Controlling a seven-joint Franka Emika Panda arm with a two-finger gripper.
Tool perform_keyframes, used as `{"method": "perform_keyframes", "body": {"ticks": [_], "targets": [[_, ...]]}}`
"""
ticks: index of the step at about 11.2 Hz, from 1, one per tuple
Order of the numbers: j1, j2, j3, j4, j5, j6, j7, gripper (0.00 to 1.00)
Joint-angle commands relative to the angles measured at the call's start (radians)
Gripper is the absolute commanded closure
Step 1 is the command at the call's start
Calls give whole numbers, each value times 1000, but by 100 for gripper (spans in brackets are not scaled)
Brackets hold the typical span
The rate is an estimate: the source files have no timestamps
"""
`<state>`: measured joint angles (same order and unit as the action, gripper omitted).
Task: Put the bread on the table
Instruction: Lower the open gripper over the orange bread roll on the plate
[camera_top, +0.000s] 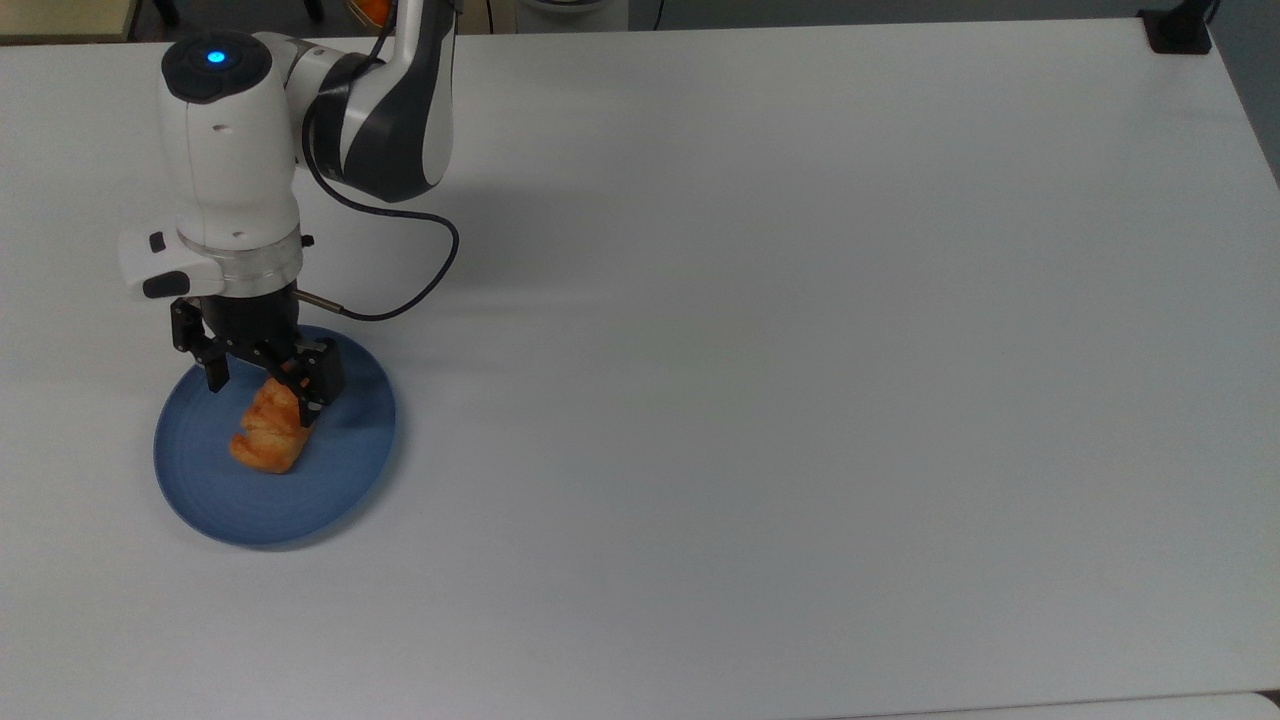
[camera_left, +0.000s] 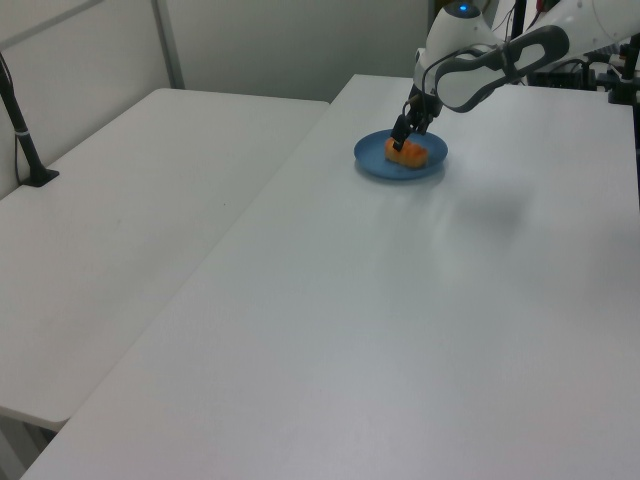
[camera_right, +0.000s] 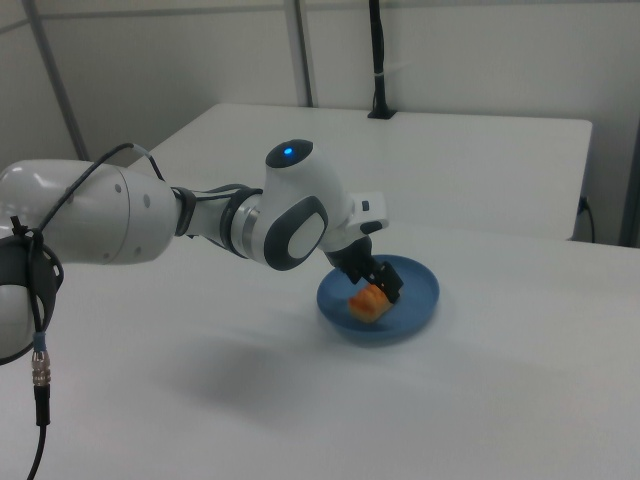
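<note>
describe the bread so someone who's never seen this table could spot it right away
Start from the big white table and find the round blue plate near the top view's left edge, under the robot arm. The bread lies on that plate, just below the open gripper. It is a small oblong golden-orange roll with diagonal ridges, the only warm-coloured thing on the table.
</note>
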<state>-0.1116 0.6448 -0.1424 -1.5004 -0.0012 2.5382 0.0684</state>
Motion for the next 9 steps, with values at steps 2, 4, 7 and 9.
{"method": "perform_keyframes", "body": {"ticks": [2,4,7,9], "targets": [[4,30,1,5,-6,36,24,0],[4,41,1,6,-2,40,24,3],[4,39,4,6,4,40,25,27],[4,38,7,8,6,39,25,45]]}}
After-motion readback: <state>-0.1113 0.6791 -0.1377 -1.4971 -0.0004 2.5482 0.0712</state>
